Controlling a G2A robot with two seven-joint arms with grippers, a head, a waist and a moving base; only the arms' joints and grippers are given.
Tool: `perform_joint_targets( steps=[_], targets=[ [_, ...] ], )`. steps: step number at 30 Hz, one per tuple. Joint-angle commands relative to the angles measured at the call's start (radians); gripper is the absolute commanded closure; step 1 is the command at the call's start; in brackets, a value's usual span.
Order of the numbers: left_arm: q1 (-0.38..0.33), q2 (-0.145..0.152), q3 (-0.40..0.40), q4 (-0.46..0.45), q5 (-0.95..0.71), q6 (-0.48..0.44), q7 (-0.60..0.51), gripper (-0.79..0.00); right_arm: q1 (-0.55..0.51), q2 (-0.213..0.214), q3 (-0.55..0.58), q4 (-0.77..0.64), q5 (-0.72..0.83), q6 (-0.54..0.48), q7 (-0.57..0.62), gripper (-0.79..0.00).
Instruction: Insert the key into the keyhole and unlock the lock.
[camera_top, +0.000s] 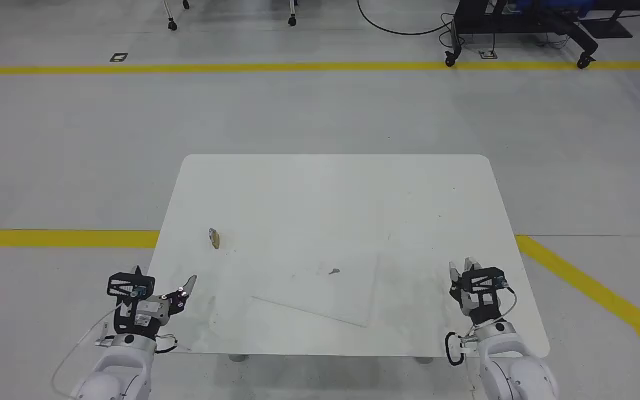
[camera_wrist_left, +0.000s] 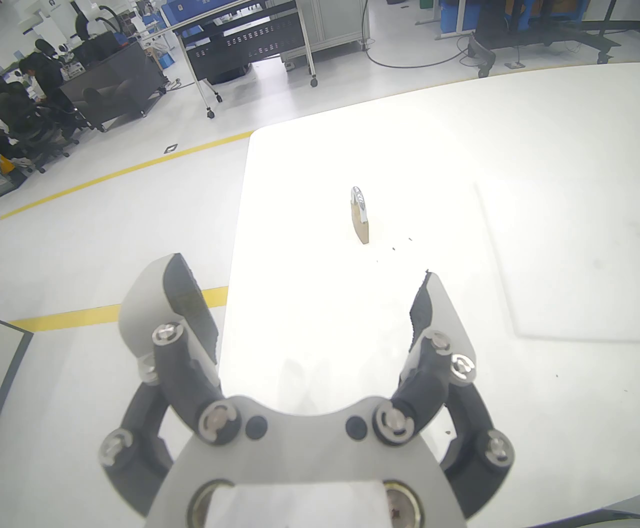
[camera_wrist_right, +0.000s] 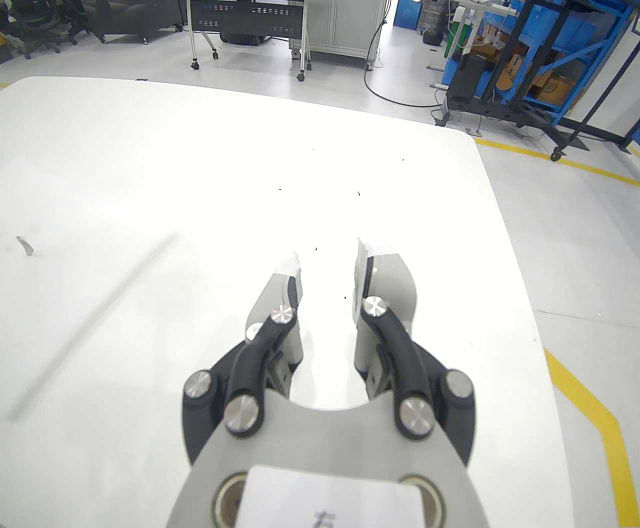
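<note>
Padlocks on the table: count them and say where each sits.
1. The padlock stands on the table's left part, apart from and ahead of the left gripper, whose jaws are open. Nothing there could hide another.

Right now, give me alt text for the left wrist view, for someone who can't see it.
The left hand, open and empty, hangs over the edge of a white table. Ahead of it a padlock stands upright on the table, untouched.

Left hand (camera_wrist_left: 300, 270) gapes (right hand (camera_wrist_right: 327, 252) parted less).
</note>
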Motion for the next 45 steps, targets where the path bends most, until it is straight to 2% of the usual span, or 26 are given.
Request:
perform_joint_targets(
  steps=[1,4,5,11,17,30,35,41,45],
  targets=[
    [0.000,0.000,0.000,0.000,0.000,0.000,0.000,-0.785,0.000,0.000,0.000,0.000,0.000,0.000,0.000,-0.242],
    [0.000,0.000,0.000,0.000,0.000,0.000,0.000,-0.785,0.000,0.000,0.000,0.000,0.000,0.000,0.000,-0.242],
    [0.000,0.000,0.000,0.000,0.000,0.000,0.000,-0.785,0.002,0.000,-0.001,0.000,-0.002,-0.002,0.001,-0.785],
    [0.000,0.000,0.000,0.000,0.000,0.000,0.000,-0.785,0.122,-0.005,-0.112,0.015,-0.096,-0.077,0.095,-0.785],
    [0.000,0.000,0.000,0.000,0.000,0.000,0.000,-0.785,0.274,-0.019,-0.241,0.110,-0.082,-0.183,0.169,-0.785],
    [0.000,0.000,0.000,0.000,0.000,0.000,0.000,-0.785,0.283,-0.020,-0.245,0.118,-0.081,-0.188,0.177,-0.785],
    [0.000,0.000,0.000,0.000,0.000,0.000,0.000,-0.785,0.366,-0.023,-0.298,0.158,-0.057,-0.323,0.260,-0.785],
    [0.000,0.000,0.000,0.000,0.000,0.000,0.000,-0.785,0.482,-0.038,-0.406,0.232,-0.029,-0.436,0.373,-0.785],
    [0.000,0.000,0.000,0.000,0.000,0.000,0.000,-0.785,0.537,-0.043,-0.435,0.279,0.023,-0.511,0.430,-0.785]
  ],
)
